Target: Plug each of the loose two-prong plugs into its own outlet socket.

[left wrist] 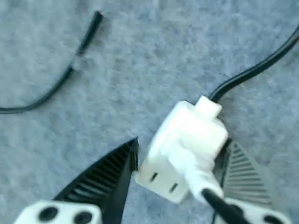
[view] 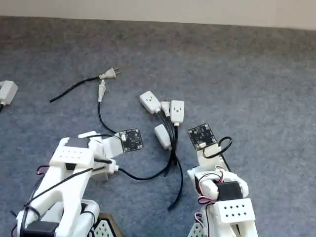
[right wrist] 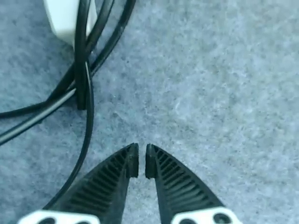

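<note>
Two plugs, the upper plug [view: 113, 73] and the lower plug [view: 102, 89], lie loose on the carpet [view: 256, 79] at about 11 o'clock from its middle, with bare carpet around them and a broad open stretch from 12 to 3 o'clock. We see the left gripper [left wrist: 182, 144] closing its wide-set jaws around a white socket [left wrist: 187, 135], while three more sockets [view: 177, 111] bunch with their black cords [view: 173, 153] at the middle. We find the right gripper [right wrist: 141, 151] toward 5 o'clock, jaws nearly together over bare carpet, the cords just beside it.
</note>
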### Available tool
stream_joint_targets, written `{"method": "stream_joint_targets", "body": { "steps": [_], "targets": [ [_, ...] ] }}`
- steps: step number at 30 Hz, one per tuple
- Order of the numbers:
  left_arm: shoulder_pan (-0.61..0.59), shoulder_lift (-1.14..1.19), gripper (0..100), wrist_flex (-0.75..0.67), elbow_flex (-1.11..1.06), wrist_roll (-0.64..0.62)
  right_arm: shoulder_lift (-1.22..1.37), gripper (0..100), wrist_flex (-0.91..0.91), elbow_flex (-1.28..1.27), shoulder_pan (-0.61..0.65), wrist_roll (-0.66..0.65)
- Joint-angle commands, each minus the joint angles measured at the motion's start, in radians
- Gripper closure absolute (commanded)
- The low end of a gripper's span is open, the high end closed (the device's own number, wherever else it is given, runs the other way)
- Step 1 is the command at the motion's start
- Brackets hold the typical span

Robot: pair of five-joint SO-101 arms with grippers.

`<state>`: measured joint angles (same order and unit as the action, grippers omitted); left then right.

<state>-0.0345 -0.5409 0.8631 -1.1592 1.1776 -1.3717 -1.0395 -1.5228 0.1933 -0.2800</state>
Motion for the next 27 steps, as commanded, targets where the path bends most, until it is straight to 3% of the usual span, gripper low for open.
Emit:
{"method": "stream_joint_targets", "body": {
  "steps": [1,4,8,18,22,27],
  "targets": [
    [0.012,-0.012,88,-0.021,-0.018,0.087,-0.013,96.1,0.018,0.005,-0.010,-0.009],
    [-0.008,-0.019,100,0.006,-0.010,0.078,-0.013,96.1,0.018,0.005,-0.010,-0.009],
    [-0.101,-0.019,100,0.081,0.077,0.078,-0.013,96.1,0.033,0.004,-0.010,-0.009],
    [-0.496,0.028,100,0.190,0.440,0.074,-0.010,96.1,0.035,0.004,-0.010,-0.009],
    [-0.661,0.223,100,0.204,0.645,0.072,-0.010,96.1,0.035,0.004,-0.010,-0.009],
    [-0.828,0.628,100,0.209,1.043,-0.037,-0.010,96.1,0.035,0.004,-0.010,-0.009]
  ]
}}
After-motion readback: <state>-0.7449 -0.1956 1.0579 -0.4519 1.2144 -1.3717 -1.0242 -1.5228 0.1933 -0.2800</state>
